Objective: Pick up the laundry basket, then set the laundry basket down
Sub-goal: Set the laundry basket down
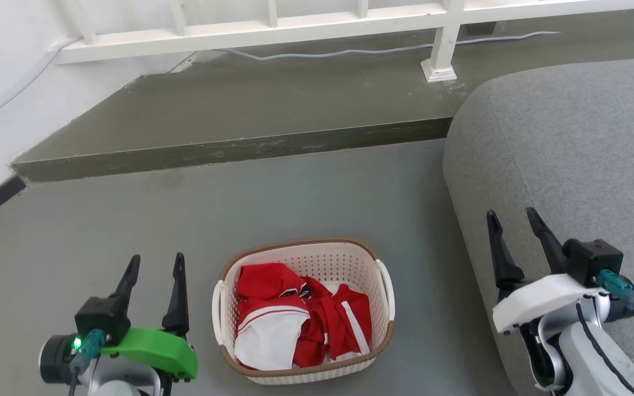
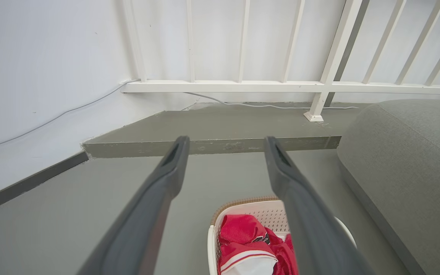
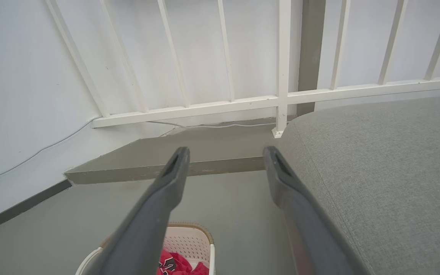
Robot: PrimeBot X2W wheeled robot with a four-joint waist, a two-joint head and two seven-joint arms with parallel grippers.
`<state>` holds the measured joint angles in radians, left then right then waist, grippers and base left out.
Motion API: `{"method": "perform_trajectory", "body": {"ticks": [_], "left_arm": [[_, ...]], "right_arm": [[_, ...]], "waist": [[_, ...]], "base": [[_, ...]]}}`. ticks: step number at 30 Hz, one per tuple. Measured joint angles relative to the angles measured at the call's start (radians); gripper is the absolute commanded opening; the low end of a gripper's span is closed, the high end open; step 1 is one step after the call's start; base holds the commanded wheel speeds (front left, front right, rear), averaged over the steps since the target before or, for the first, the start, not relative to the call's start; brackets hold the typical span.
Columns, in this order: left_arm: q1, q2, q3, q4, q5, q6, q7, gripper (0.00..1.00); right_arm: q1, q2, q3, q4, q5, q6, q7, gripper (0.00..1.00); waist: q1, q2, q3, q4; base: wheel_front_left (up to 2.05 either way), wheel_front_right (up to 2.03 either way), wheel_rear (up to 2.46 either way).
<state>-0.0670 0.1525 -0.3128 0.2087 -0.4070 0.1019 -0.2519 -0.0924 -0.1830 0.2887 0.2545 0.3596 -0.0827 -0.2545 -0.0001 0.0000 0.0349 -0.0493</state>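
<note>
While the grey floor [image 1: 130,231] is spreading out in front of the robot, nothing on it is being lifted any more. A big grey sofa [image 1: 570,154] is taking up the right side. A low step [image 1: 240,110] is running along the back, with a white railing [image 1: 295,33] standing on it.

The laundry basket [image 1: 322,264] is sitting flat on the floor between the two arms. It is resting near the sofa's edge and does not seem to be touching it. Red and white clothes [image 1: 295,319] are lying in a heap inside it.

The left gripper [image 1: 157,258] is hanging just beside the basket's left side, with its two fingers spread apart and nothing between them. The right gripper [image 1: 510,213] is hanging over the sofa's edge, farther from the basket. Its fingers are spread apart too, and they are holding nothing.

The basket's small white handles, the left handle [image 1: 217,313] and the right handle [image 1: 388,291], are sticking out at the sides, and nothing is touching them.

So the job looks like it is finished. Every part of it is done. The picking up is over, and so is the setting down. Both grippers are probably drawing back from the handles now.
</note>
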Motion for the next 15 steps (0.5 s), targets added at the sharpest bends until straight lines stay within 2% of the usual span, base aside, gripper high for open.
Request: {"method": "perform_trajectory", "body": {"ticks": [15], "left_arm": [[0.043, 0.006, 0.020, -0.041, 0.016, 0.013, 0.000, 1.00]], "right_arm": [[0.041, -0.002, -0.013, -0.028, -0.014, -0.016, 0.000, 1.00]], "waist": [[0.0000, 0.0000, -0.001, 0.001]], "base": [[0.00, 0.00, 0.00]]}}
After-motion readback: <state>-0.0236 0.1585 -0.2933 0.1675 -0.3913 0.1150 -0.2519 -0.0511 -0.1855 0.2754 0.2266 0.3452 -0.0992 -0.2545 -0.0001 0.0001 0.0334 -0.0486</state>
